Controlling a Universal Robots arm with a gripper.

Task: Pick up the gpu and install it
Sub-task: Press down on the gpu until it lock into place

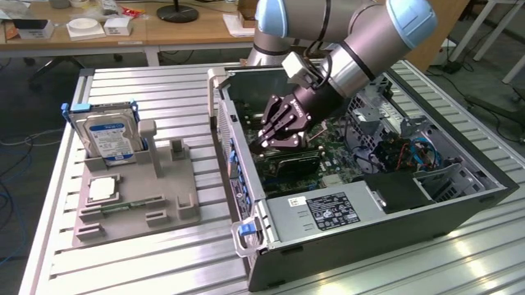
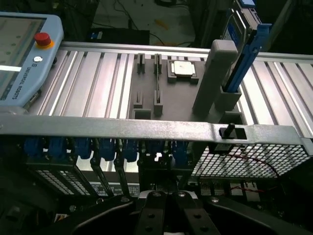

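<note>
Claw [image 1: 275, 140] is clamped fully shut down inside the open PC case [image 1: 459, 203], right over the gpu [image 1: 289, 165], which looks seated flat on the motherboard; can't tell if it's actually gripping the card. Outside the case sits the gray tray [image 1: 135, 209] with 1 hard drive [image 1: 110, 138] standing upright, plus a cpu [image 1: 104, 188] lying flat and a ram stick [image 1: 127, 205] standing on its long edge.

the gripper [image 1: 275, 142] covers the upper part of the gpu [image 1: 289, 165] in the case; its fingertips are hidden. at ten o'clock, the desk [image 1: 107, 37] is cut off.
</note>
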